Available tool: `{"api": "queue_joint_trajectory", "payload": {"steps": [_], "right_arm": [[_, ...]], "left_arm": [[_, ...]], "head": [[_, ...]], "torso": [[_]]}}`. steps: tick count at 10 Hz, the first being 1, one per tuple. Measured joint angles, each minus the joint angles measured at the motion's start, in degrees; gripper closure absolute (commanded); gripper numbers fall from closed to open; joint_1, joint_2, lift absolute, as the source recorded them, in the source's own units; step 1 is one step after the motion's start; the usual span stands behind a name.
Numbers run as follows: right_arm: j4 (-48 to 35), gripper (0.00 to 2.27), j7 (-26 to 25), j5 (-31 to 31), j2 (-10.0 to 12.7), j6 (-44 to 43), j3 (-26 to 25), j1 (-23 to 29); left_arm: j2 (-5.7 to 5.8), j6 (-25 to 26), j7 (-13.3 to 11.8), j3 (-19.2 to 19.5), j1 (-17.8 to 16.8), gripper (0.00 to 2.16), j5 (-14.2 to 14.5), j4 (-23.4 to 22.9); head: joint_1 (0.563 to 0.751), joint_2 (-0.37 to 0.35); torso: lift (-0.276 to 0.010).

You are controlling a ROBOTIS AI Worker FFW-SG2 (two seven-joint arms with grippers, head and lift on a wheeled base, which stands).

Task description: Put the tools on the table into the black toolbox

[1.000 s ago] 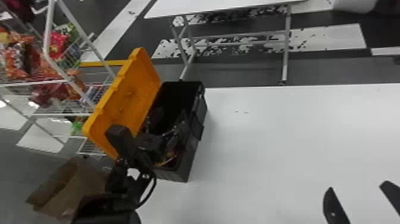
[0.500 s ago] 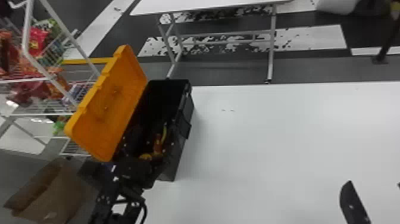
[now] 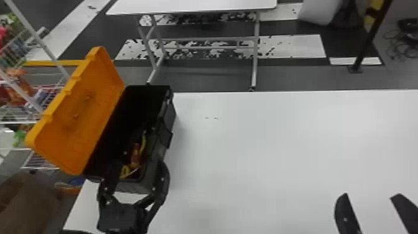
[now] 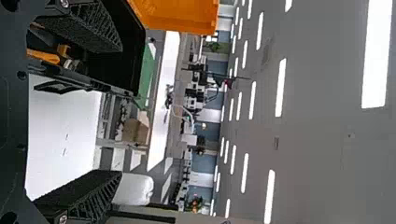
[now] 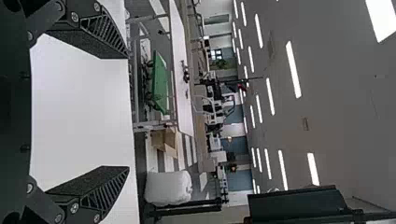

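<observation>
Drawn back toward the robot since the earlier frames, the left gripper [image 3: 138, 165] is by the near end of the open toolbox, while the head view has swung so that the toolbox sits farther left. Its two fingers stand wide apart with nothing between them; in the head view one overlaps the toolbox's near left corner and the other lies by the near right corner, though whether either touches cannot be told. Well apart to the right, the right gripper [image 3: 370, 196] is over the bare near part of the white table [image 3: 264, 149], its fingers also spread and empty. Ahead of the left gripper, the black toolbox [image 3: 169, 115] stands on the table's left side, its orange lid [image 3: 77, 115] tipped open to the left. Inside, toward the near end, lie a red-and-yellow tool [image 3: 136, 155] and a yellow piece [image 3: 125, 171]; the rest of the contents is too dark to make out. Past the table's left edge are a brown cardboard box [image 3: 31, 202] and a wire rack [image 3: 49, 53] of colourful packets. Farther off, a second white table [image 3: 192, 5] stands on the dark floor with pale stripes, and a black post [image 3: 370, 40] rises to its right.
</observation>
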Motion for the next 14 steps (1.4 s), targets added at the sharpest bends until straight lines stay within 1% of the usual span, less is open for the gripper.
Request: {"api": "queue_joint_trajectory", "payload": {"steps": [2,4,6,8,10,14], "right_arm": [[2.4,0.18,-1.2,0.0,0.0,-4.1,0.0,0.1],[4.3,0.18,-1.5,0.0,0.0,-7.1,-0.1,0.1],[6.3,0.18,-1.5,0.0,0.0,-9.3,-0.3,0.1],[7.3,0.18,-1.5,0.1,0.0,-10.0,-0.7,0.1],[7.7,0.18,-1.5,0.0,0.0,-10.0,-0.8,-0.1],[8.1,0.18,-1.5,0.1,0.0,-9.7,-0.8,-0.6]], "left_arm": [[0.20,-6.4,2.0,-1.8,1.2,0.06,-0.1,2.0],[0.44,-9.3,2.4,-3.4,1.8,0.06,-0.8,4.3],[0.85,-12.3,3.0,-3.9,2.4,0.06,-1.1,6.2],[1.12,-12.5,2.7,-3.9,2.4,0.06,-1.6,7.3],[1.23,-10.8,1.9,-4.1,2.4,0.06,-2.8,7.6],[1.43,-10.2,1.5,-4.4,2.6,0.06,-3.0,8.4]], "head": [[0.695,0.151],[0.695,0.123],[0.695,0.121],[0.695,0.112],[0.695,0.090],[0.695,0.081]], "torso": [[-0.075],[-0.075],[-0.075],[-0.075],[-0.075],[-0.075]]}}
